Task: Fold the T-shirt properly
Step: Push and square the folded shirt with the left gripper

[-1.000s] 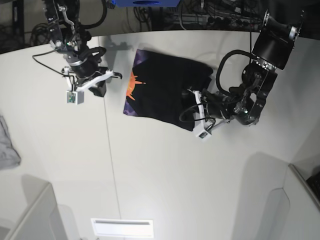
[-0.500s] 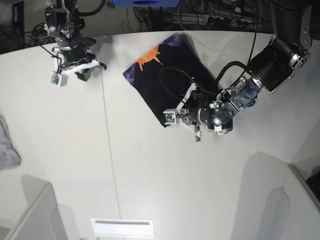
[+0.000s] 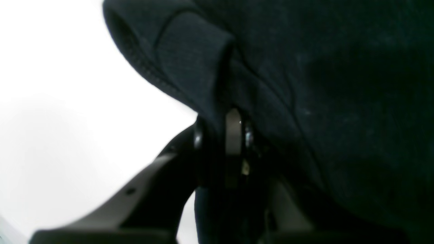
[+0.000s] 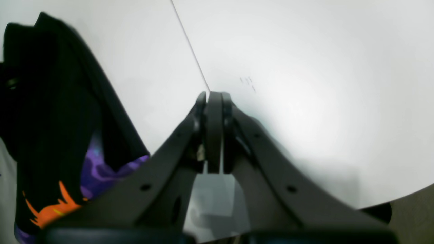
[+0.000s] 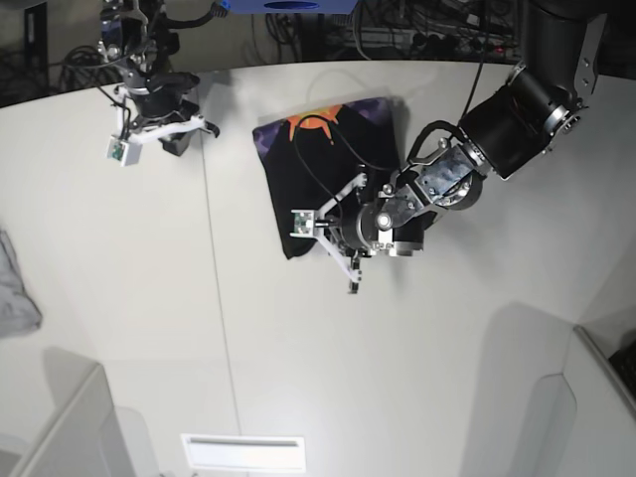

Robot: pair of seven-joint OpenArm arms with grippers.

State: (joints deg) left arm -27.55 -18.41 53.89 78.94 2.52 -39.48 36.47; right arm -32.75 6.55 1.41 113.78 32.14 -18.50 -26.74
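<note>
Left wrist view: your left gripper [image 3: 220, 125] has its jaws narrow, pinching a raised fold of the black T-shirt [image 3: 325, 84], with cloth caught between the fingers. In the right wrist view, your right gripper [image 4: 206, 98] has its tips together and nothing between them; the shirt's purple-printed edge lies beside it, on the picture's left.

Outward from there, the base view puts the shirt at the upper middle of the white table [image 5: 328, 368], its orange-and-purple print toward the far edge and your left gripper over its near part. You have open room on the near side of the shirt, and a bare strip between it and your right arm [image 5: 149, 65]. A grey cloth [image 5: 14, 293] lies at that view's left edge, and a white rectangular piece [image 5: 244, 453] sits by the bottom edge, both well apart from the shirt.
</note>
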